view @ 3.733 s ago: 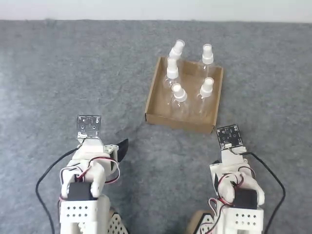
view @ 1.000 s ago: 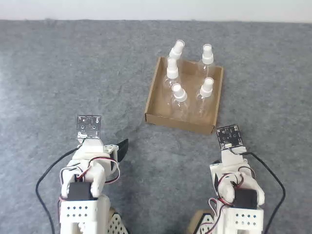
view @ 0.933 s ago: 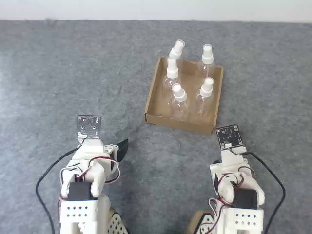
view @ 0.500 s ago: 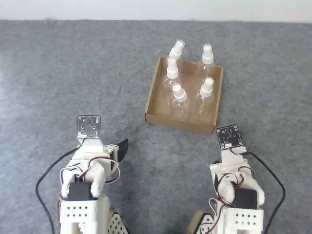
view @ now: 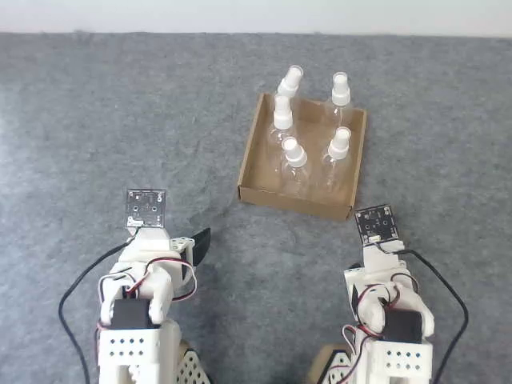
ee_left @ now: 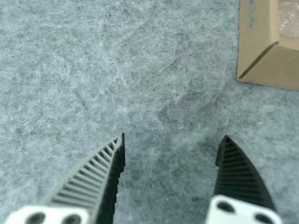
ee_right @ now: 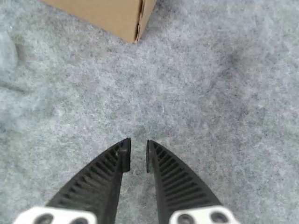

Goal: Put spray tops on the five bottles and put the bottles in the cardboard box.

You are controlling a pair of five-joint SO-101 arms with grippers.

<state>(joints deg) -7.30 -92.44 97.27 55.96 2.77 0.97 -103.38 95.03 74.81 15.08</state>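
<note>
Grey felt-like carpet point(view: 120, 104) covers the whole table up to a pale strip of wall point(view: 256, 16) at the far edge. A shallow brown cardboard box point(view: 292, 200) sits on it, ahead of and between the two arms. It holds five clear plastic bottles with white spray tops point(view: 294, 164). Their see-through bodies are hard to make out against the cardboard. The far-left bottle point(view: 288, 82) tilts, its top leaning out past the box's far rim.

Both wrist views catch just one corner of the box, cut off at the frame edge point(ee_left: 266, 51) point(ee_right: 107, 14).

The left gripper point(ee_left: 174, 136) hangs low over the carpet with its black ribbed jaws well apart and nothing between them. The right gripper point(ee_right: 138, 141) has its jaws almost together, a thin slit between the tips, and holds nothing. From above, its white body covers most of its fingers.

A band of carpet separates both grippers from the box's near wall, and a broad stretch runs out to the left of the box.
</note>
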